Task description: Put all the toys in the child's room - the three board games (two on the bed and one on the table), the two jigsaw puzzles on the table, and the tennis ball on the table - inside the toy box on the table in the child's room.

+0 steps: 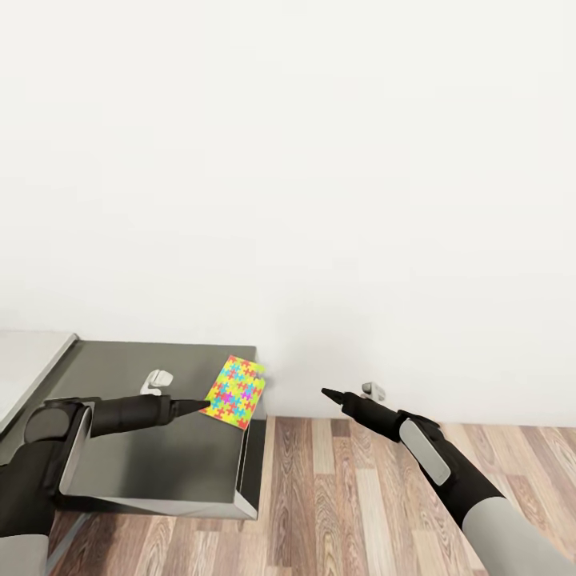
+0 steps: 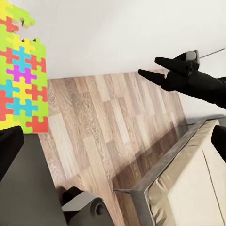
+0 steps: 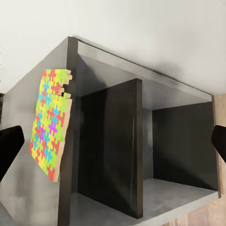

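One jigsaw puzzle, a flat board of bright interlocking pieces, lies on the top of a dark grey cabinet and overhangs its right edge. In the right wrist view the jigsaw puzzle sticks out past that edge. My left gripper is open, its tip right beside the puzzle's near left corner, with nothing between the fingers. My right gripper hangs open over the floor, to the right of the cabinet and apart from it. A corner of the bed with its beige mattress appears in the left wrist view.
The pale table ends at the far left, beside the cabinet. The small white piece above the cabinet top is part of my left gripper. The cabinet's open compartments face the right wrist camera. Wooden floor runs to a white wall.
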Available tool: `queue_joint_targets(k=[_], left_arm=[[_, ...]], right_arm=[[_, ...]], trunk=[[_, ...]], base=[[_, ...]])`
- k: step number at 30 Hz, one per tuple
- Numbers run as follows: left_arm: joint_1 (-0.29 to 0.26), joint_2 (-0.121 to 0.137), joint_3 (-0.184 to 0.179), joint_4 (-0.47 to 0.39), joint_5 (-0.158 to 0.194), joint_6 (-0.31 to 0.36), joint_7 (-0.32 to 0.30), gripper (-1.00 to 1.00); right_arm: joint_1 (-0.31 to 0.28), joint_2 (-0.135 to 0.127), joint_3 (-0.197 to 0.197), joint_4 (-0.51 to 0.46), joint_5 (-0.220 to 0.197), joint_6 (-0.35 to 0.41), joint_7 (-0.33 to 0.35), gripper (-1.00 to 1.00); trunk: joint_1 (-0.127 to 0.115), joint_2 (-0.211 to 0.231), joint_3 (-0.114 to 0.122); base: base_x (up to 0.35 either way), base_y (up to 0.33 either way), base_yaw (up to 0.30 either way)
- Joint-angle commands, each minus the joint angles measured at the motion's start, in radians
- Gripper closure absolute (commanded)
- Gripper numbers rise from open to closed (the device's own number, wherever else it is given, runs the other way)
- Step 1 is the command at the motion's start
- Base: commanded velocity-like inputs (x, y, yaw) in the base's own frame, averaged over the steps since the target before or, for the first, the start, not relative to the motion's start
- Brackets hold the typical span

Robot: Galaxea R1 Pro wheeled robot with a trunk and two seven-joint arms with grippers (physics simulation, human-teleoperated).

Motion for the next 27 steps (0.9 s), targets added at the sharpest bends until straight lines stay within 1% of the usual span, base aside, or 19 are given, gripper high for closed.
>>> queue_joint_targets(k=[1,27], left_arm=[[-0.001,0.000,0.001,-0.001,-0.007,0.010,-0.008,-1.00],[-0.001,0.000,-0.002,-0.001,-0.007,0.008,-0.006,-1.00]], right_arm=[[-0.001,-0.001,0.002,0.000,-0.006,0.003,-0.001,-1.00],[-0.001,0.002,0.002,0.000,-0.006,0.000,-0.001,-1.00]], trunk=[[0.001,-0.002,0.000],[0.001,-0.002,0.043]], base=[[0.000,0.000,0.000],[0.000,0.000,0.000]])
